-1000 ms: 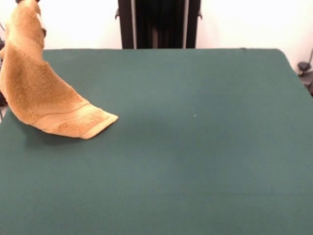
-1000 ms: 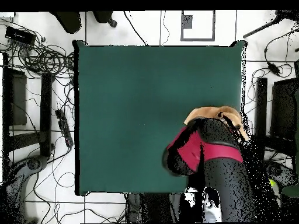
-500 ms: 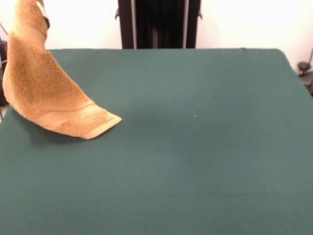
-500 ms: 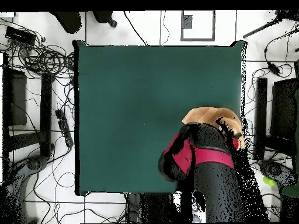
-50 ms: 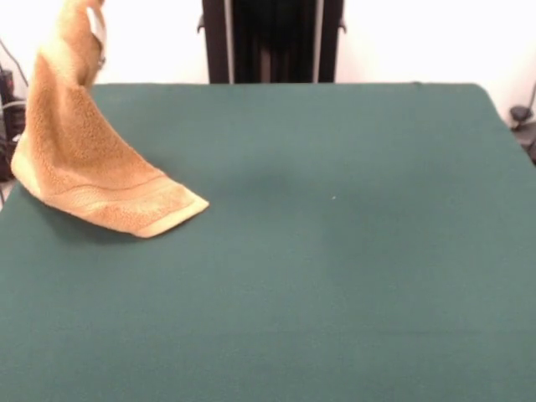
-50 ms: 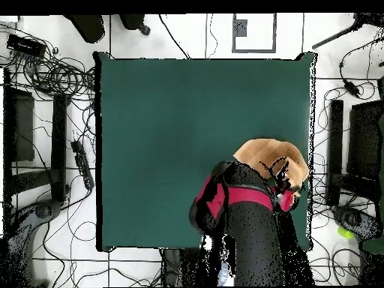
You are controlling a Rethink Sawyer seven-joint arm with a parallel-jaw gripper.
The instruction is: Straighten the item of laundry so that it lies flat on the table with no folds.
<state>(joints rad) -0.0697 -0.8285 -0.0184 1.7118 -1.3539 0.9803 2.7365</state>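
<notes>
Gripper (image 6: 283,174) is showing only in the overhead view, at the end of the red and black arm (image 6: 238,202), sitting over the towel (image 5: 88,167); can't tell whether its jaws are closed or parted, though the cloth is hanging up from that spot, so prob. it is being held by its top corner (a judgement, the contact itself is hidden). In the front view the towel is rising off the top edge of frame at far left, top part twisted into a narrow rope with the white tag (image 5: 97,25) showing beside it, then fanning out wide downward. Lower hem w/ its woven band is resting on the table (image 5: 335,251), one corner pointing right and near, touching the green top; left side of the cloth is reaching about to the table's left edge. Rest of the table is lying bare to the right.

Key relation: towel is slanting down and right from the gripper, long axis running from the raised corner down and right to the grounded corner. So the free room is all to the right of it. Next move, as I'm reading it, is calling for dragging the held corner away from the grounded hem while lowering, so the cloth is laying out w/o folding under itself; risk is the twist staying in
</notes>
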